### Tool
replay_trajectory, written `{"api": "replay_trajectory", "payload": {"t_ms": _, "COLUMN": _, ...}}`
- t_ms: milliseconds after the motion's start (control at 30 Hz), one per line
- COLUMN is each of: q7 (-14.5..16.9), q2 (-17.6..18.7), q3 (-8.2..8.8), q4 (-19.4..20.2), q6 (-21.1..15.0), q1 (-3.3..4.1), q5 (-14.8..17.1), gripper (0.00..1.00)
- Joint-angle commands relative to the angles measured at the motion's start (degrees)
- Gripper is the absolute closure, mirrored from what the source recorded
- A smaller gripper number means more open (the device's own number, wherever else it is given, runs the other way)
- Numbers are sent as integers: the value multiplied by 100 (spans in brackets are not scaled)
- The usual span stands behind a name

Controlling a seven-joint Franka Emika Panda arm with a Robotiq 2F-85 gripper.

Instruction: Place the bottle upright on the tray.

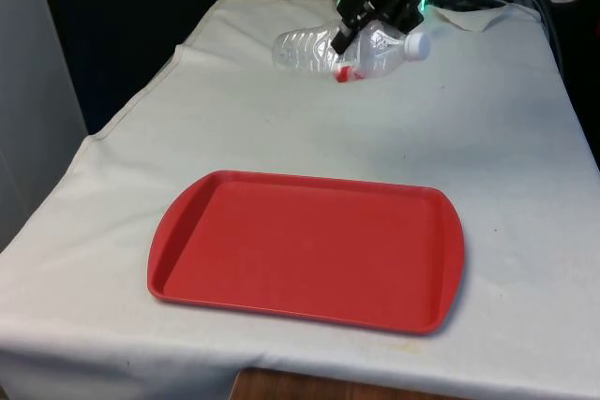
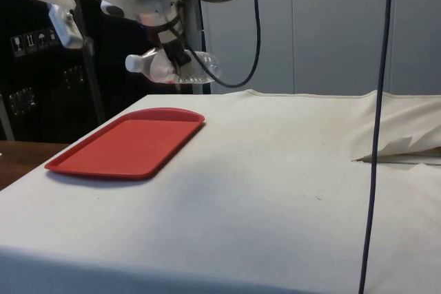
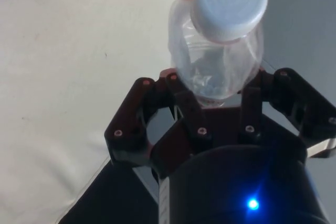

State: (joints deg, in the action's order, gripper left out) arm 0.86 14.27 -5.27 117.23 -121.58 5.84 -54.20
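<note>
I have the bottle (image 1: 319, 51) in the gripper (image 1: 366, 23), lifted clear of the table (image 1: 525, 166); in the side view it hangs in the air, well above the white cloth (image 2: 289, 170) and beyond the far end of the tray (image 2: 127, 146). It is a clear plastic bottle with a ribbed, crinkled body and a white screw cap (image 1: 417, 44); I see a bit of red at its middle in the front view, though I cannot tell what that red is. It lies close to horizontal, tipped a little; in the front view the cap points to the front view's right and the base to the front view's left; in the side view the cap (image 2: 134, 64) faces the dark cabinets' side. I cannot make out any liquid inside; the walls look see-through and dented.

The black fingers (image 3: 176, 100) are clamped on the bottle near its middle, well back from the cap (image 3: 229, 2); from the wrist camera I see the bottle (image 3: 218, 59) pinched between them, one finger on each side and the cap sticking out past them.

The tray (image 1: 309, 250) is red, rectangular with rounded corners and a low raised rim; it sits flat on the cloth at the near end of the table, well apart from the bottle.
</note>
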Motion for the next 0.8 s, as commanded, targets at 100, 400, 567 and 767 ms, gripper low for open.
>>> {"api": "replay_trajectory", "payload": {"t_ms": 100, "q7": -206, "q2": 23, "q3": 11, "q4": -46, "q6": -143, "q1": -23, "q5": -11, "gripper": 83}}
{"api": "replay_trajectory", "payload": {"t_ms": 400, "q7": -498, "q2": 34, "q3": 29, "q4": -86, "q6": -275, "q1": -29, "q5": -23, "gripper": 83}}
{"api": "replay_trajectory", "payload": {"t_ms": 567, "q7": -710, "q2": 46, "q3": 46, "q4": -126, "q6": -344, "q1": -34, "q5": -29, "gripper": 83}}
{"api": "replay_trajectory", "payload": {"t_ms": 767, "q7": -928, "q2": 57, "q3": 63, "q4": -166, "q6": -435, "q1": -29, "q5": -34, "gripper": 83}}
